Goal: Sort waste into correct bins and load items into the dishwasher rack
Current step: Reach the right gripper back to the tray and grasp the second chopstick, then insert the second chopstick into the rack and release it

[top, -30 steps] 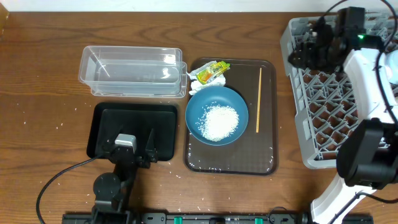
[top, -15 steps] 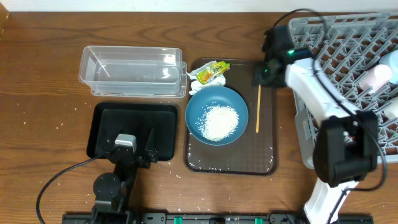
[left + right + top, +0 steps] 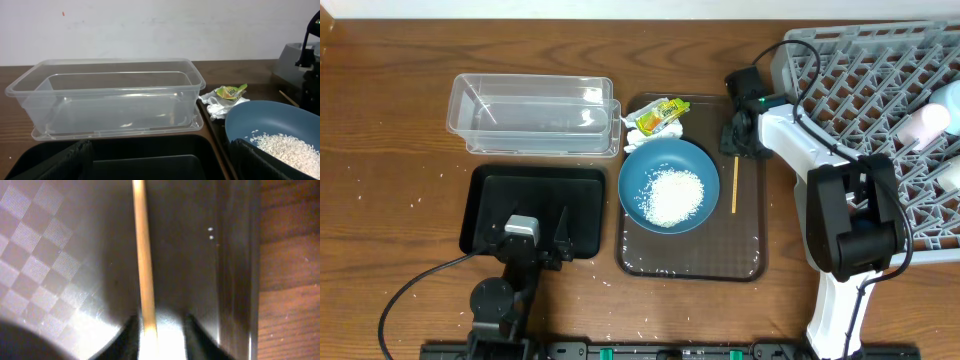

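So the chopstick (image 3: pixel 734 185) is lying on the right side of the brown tray (image 3: pixel 750 250), long axis running top to bottom in the overhead frame. My right gripper (image 3: pixel 735 140) is sitting right at its upper end, arm reaching in from the dishwasher rack (image 3: pixel 880 110) side. In the wrist view the jaws are standing narrow either side of the stick, but I can't tell if they're actually pinching it. The left gripper (image 3: pixel 525 235) is parked wide open and empty over the black tray (image 3: pixel 490 185), well apart.

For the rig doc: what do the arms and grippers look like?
Right arm: white links, black joints, a lit green LED, looping black cable; right gripper black. Left arm and left gripper: black, grey block on top, trailing black cable.
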Tool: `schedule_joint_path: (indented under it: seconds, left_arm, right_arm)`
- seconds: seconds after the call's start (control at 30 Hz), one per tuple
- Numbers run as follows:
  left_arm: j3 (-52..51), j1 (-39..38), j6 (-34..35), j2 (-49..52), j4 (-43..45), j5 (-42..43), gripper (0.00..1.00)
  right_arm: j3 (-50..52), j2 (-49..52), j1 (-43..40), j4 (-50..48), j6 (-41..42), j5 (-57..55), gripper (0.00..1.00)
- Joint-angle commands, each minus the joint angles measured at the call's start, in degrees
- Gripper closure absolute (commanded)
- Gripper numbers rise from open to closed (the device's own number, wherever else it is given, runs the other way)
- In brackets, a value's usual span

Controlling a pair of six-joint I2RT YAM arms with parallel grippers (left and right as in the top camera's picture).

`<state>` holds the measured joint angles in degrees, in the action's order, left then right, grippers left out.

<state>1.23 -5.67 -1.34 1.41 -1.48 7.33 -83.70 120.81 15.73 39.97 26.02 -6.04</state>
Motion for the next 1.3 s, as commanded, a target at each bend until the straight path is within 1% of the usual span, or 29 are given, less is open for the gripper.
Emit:
schedule_joint_path:
  seconds: [0.0, 0.03, 0.07, 0.17, 0.23, 0.3, 0.43, 0.6, 0.7, 0.83, 1.07, 1.13, 1.23, 1.27]
  left_arm:
    - [-1.01, 0.31, -0.13, -0.04, -1.88, 0.81, 0.10]
    - [-1.01, 0.31, -0.13, -0.04, -1.88, 0.81, 0.10]
    - [-1.01, 0.31, -0.13, -0.04, -1.88, 0.81, 0.10]
    - [-1.01, 0.31, -0.13, -0.04, -1.88, 0.81, 0.10]
    - [-1.01, 0.31, -0.13, -0.04, -1.88, 0.81, 0.10]
    - [-1.01, 0.31, -0.13, -0.04, -1.88, 0.83, 0.10]
    - [-1.01, 0.31, -0.15, -0.04, -1.88, 0.81, 0.10]
    - [-1.01, 0.31, -0.13, -0.04, -1.88, 0.81, 0.10]
    - [-1.01, 0.31, -0.15, -0.04, -1.88, 0.81, 0.10]
    - [-1.01, 0.31, -0.13, -0.04, -1.88, 0.81, 0.10]
    - [-1.01, 0.31, -0.13, -0.04, -1.88, 0.81, 0.10]
    - [-1.01, 0.31, -0.13, -0.04, -1.88, 0.81, 0.10]
    - [-1.01, 0.31, -0.13, -0.04, -1.88, 0.81, 0.10]
    - [-1.01, 0.31, -0.13, -0.04, -1.88, 0.81, 0.10]
  right_arm:
    - [0.07, 2.45, 0.52, 0.17, 0.76, 2.51, 0.89]
    - [-0.17, 2.23, 0.52, 0.33, 0.76, 3.17, 0.96]
    - [-0.81, 1.77, 0.37, 0.90, 0.76, 3.89, 0.99]
    - [-3.69, -0.26, -0.74, 3.41, 0.63, 3.87, 0.99]
    - [-6.54, -2.38, -2.25, 5.29, -1.09, 3.65, 0.99]
    - [-10.19, -4.83, -4.42, 7.02, -4.04, 3.69, 0.99]
    - [-16.98, -9.70, -10.05, 8.44, -12.83, 4.02, 0.99]
    - [-19.61, -13.40, -16.92, 6.36, -25.44, 6.93, 0.99]
    - [-19.56, -13.09, -20.04, 5.99, -28.92, 8.02, 0.99]
    - [-18.82, -11.21, -22.86, 5.75, -30.47, 11.61, 0.99]
    - [-17.92, -6.27, -23.39, 4.55, -31.06, 16.26, 0.99]
    - [-17.92, -5.29, -23.12, 4.35, -31.06, 16.81, 0.92]
    - [-17.92, -4.63, -22.86, 4.37, -31.04, 16.81, 0.75]
    - [-17.92, -4.59, -22.77, 4.39, -31.04, 16.85, 0.73]
